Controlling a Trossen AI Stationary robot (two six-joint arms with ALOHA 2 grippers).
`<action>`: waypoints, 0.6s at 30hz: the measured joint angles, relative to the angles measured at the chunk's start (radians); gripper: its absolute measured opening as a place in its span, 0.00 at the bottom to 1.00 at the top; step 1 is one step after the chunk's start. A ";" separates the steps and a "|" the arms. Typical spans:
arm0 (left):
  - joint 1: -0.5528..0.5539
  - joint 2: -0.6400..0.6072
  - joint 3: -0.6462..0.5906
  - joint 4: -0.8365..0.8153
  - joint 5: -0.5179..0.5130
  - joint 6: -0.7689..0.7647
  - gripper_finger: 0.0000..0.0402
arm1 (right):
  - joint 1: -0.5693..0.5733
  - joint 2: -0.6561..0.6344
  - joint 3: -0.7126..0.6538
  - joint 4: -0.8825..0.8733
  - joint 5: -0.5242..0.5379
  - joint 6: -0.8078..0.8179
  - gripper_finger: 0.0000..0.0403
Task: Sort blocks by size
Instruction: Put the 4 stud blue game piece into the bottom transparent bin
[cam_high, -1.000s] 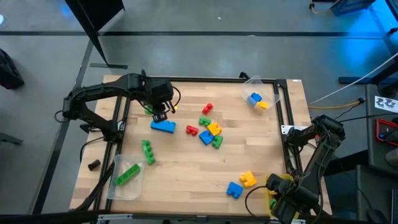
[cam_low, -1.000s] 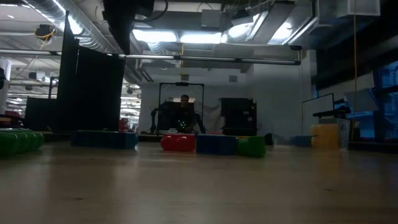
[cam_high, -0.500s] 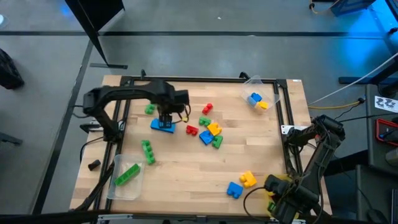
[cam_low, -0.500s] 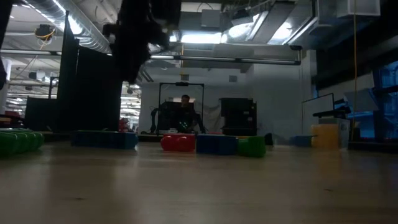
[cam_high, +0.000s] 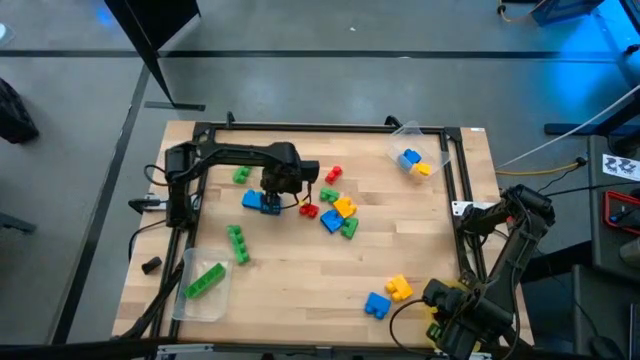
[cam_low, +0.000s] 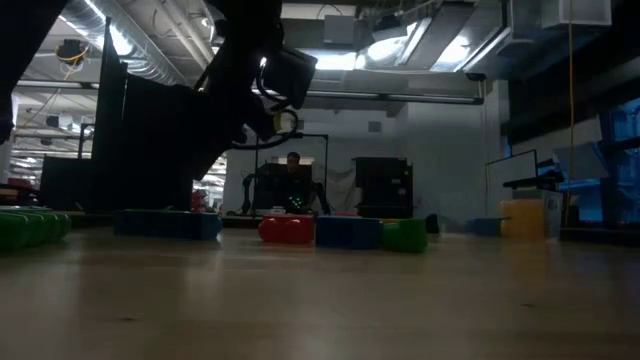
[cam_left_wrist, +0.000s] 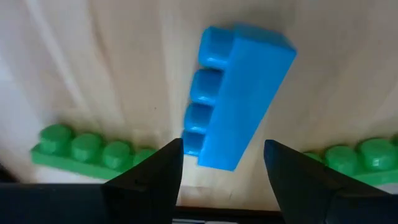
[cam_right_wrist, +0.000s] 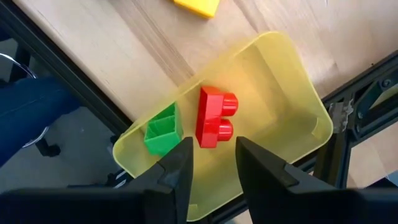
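Note:
A long blue brick (cam_left_wrist: 239, 93) lies on its side on the table left of centre and also shows in the high view (cam_high: 252, 199). My left gripper (cam_left_wrist: 221, 168) hangs over it, open, its fingers on either side of one end of the brick; I see no touch. It shows in the high view (cam_high: 273, 194) too. Long green bricks (cam_left_wrist: 87, 149) lie beside it. My right gripper (cam_right_wrist: 212, 152) is open and empty above the yellow tray (cam_right_wrist: 280, 74) at the table's near right corner, which holds a red brick (cam_right_wrist: 214, 117) and a green brick (cam_right_wrist: 163, 132).
Red, green, yellow and blue bricks (cam_high: 338, 208) lie clustered at the table's middle. A clear tray (cam_high: 398, 135) at the far right holds blue and yellow bricks. A clear tray (cam_high: 190, 305) at the near left holds a long green brick. A yellow (cam_high: 398, 288) and a blue brick (cam_high: 377, 305) lie near right.
My left gripper has come down and now stands over the long blue brick. The blue brick has stayed where it was.

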 joint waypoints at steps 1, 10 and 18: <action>0.000 0.004 0.000 0.003 0.016 0.000 0.52 | 0.000 0.000 0.000 0.000 0.005 0.000 0.30; -0.018 0.011 0.000 0.016 0.035 -0.022 0.52 | 0.000 0.000 0.000 0.000 0.041 0.000 0.30; -0.048 0.011 -0.085 0.076 0.035 -0.077 0.52 | 0.001 0.000 0.000 0.004 0.059 0.000 0.30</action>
